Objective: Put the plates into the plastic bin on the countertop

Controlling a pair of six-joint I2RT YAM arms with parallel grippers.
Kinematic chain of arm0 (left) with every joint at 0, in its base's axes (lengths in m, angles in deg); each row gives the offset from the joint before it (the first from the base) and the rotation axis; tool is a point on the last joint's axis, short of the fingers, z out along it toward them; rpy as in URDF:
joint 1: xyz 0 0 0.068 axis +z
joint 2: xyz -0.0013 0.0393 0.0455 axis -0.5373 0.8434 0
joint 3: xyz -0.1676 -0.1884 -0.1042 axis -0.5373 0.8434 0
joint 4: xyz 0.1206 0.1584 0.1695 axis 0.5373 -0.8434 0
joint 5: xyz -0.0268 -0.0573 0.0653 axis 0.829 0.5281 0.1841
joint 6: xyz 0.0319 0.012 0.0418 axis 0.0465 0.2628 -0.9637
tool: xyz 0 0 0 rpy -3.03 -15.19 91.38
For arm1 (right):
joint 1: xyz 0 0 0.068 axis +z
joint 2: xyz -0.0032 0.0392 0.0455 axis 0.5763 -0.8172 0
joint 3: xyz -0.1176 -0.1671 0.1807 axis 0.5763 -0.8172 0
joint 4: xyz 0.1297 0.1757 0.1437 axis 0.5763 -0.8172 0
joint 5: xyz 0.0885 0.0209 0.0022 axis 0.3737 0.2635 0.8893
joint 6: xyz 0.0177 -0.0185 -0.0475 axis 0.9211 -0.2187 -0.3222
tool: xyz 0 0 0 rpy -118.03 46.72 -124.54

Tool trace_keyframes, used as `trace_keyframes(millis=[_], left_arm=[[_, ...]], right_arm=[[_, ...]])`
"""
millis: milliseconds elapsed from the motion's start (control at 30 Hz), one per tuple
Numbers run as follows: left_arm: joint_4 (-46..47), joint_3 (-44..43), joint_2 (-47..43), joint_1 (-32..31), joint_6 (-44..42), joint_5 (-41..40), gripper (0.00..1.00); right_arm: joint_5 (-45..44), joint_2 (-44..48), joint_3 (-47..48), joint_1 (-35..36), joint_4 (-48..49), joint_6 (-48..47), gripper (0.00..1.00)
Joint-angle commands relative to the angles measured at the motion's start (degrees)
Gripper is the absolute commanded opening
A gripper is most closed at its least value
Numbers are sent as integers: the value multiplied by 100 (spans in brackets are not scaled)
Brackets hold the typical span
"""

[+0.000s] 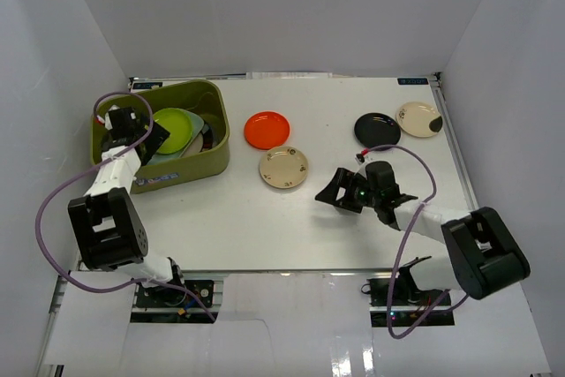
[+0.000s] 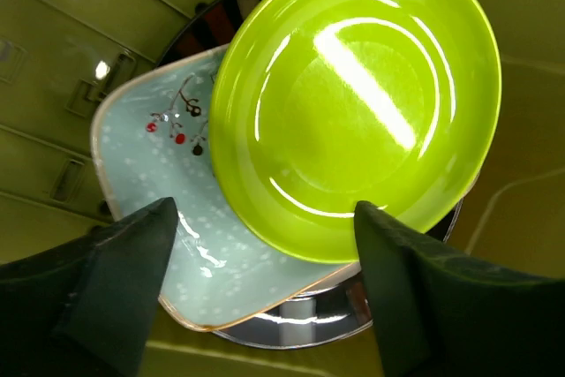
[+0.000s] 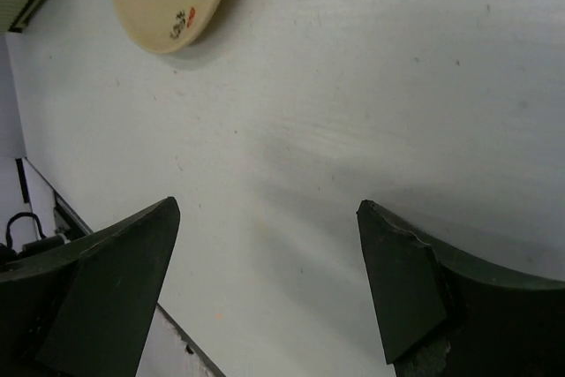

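Because the lime plate [image 2: 353,103] already lies on the mint plate [image 2: 146,174] in the bin [image 1: 221,140], my left hand [image 1: 146,133] hangs spread above it; my right hand [image 1: 339,192], spread too, hovers near a cream plate [image 1: 283,167], likely next.

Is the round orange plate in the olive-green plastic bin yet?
No, the round orange plate lies on the white countertop, clear of the olive-green plastic bin to its left.
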Motion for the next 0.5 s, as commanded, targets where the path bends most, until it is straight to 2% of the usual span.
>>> trace_keyframes(millis=[0, 67, 233, 333, 467], left_arm=[[77, -336, -142, 9, 75, 73, 96], [103, -336, -291, 9, 92, 441, 98], [419, -21, -1195, 0, 224, 907, 98], [867, 444, -2091, -52, 268, 1390, 98], [719, 744, -3049, -201, 110, 2004, 98]], right_arm=[[-327, -596, 379, 54, 958, 304, 88], [-397, -1087, 510, 54, 1309, 637, 87], [-774, -1897, 906, 159, 1785, 1245, 75], [-994, -2572, 1249, 264, 1855, 1561, 66], [-846, -3328, 1486, 291, 2433, 2176, 57]])
